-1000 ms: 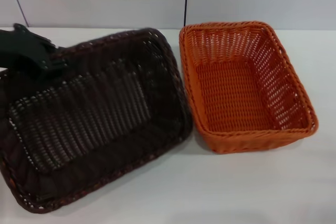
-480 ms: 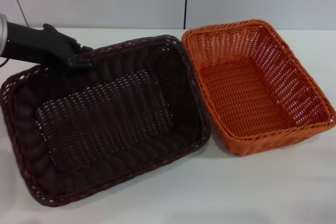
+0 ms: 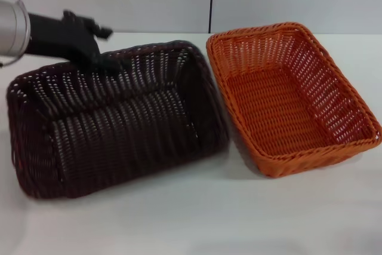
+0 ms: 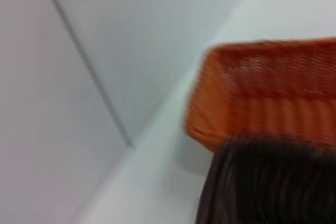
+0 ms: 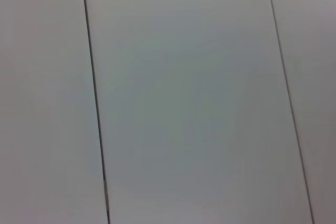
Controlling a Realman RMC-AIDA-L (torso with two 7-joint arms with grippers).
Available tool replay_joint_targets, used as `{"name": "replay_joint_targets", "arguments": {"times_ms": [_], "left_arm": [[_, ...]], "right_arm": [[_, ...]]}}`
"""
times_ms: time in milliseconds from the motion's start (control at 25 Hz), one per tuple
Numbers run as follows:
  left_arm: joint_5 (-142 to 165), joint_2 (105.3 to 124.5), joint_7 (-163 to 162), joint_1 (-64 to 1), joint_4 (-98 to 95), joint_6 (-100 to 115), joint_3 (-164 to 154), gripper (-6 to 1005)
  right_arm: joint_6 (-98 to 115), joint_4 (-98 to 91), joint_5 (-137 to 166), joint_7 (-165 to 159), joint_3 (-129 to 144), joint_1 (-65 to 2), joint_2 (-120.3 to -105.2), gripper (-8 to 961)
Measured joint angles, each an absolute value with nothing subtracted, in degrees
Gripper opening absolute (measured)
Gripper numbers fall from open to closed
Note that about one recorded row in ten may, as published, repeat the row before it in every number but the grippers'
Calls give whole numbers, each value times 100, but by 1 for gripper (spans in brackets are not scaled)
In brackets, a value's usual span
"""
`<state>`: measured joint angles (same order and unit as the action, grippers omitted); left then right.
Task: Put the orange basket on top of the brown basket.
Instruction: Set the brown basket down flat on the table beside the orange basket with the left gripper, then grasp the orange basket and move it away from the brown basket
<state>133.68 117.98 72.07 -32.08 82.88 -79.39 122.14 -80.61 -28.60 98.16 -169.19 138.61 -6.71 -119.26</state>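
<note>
The left end effector (image 3: pixel 98 58), black, is letting go of the far braided rim of the dark brown rectangular woven basket (image 3: pixel 119 123). That basket is tilted up on its near edge, its opening facing the camera, whereas half a second ago it was tilted more steeply with its inside showing. The bright orange rectangular woven basket (image 3: pixel 286 97) rests upright just beside it on the white tabletop (image 3: pixel 239 219), unmoved. Open tabletop is left along the near side. The right end effector is not seen.
</note>
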Motion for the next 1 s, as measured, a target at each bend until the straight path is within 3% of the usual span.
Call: {"name": "replay_joint_targets", "arguments": {"times_ms": [240, 280, 320, 480, 640, 680, 720, 800, 920, 1000], "left_arm": [[12932, 11828, 7181, -2661, 8826, -6324, 11574, 782], [12655, 11836, 7192, -2146, 9077, -5109, 10986, 808], [12655, 11836, 7192, -2146, 9077, -5109, 10986, 808], [12439, 11806, 7337, -939, 9262, -1609, 9163, 808], [12822, 11795, 6719, -450, 8445, 1773, 7533, 808], [13085, 11793, 6334, -399, 8130, 2749, 7238, 808], [13282, 11794, 6001, -357, 7893, 3419, 7107, 808], [13744, 11809, 4841, -239, 7147, 5084, 6859, 808], [13797, 11825, 3286, -213, 6019, 6223, 6834, 808], [13771, 11829, 2911, -220, 5652, 6371, 6870, 808]], "right_arm": [[-8031, -2905, 9816, -16919, 13854, -661, -11926, 767], [-8027, -2947, 9820, -16919, 13861, -650, -11927, 767], [-8024, -3006, 9841, -16919, 13875, -639, -11924, 767], [-7984, -3378, 10209, -16926, 13915, -633, -11870, 766], [-7490, -3857, 10829, -16928, 13827, -859, -11733, 766], [-7040, -4206, 11036, -16929, 13797, -1057, -11567, 766], [-7040, -4206, 11036, -16929, 13797, -1057, -11567, 766], [-6356, -4801, 11244, -16930, 13783, -1244, -11264, 766], [-4791, -6229, 11601, -16931, 13563, -1355, -10595, 766], [-3478, -7154, 12022, -16936, 13147, -1297, -10327, 766]]}}
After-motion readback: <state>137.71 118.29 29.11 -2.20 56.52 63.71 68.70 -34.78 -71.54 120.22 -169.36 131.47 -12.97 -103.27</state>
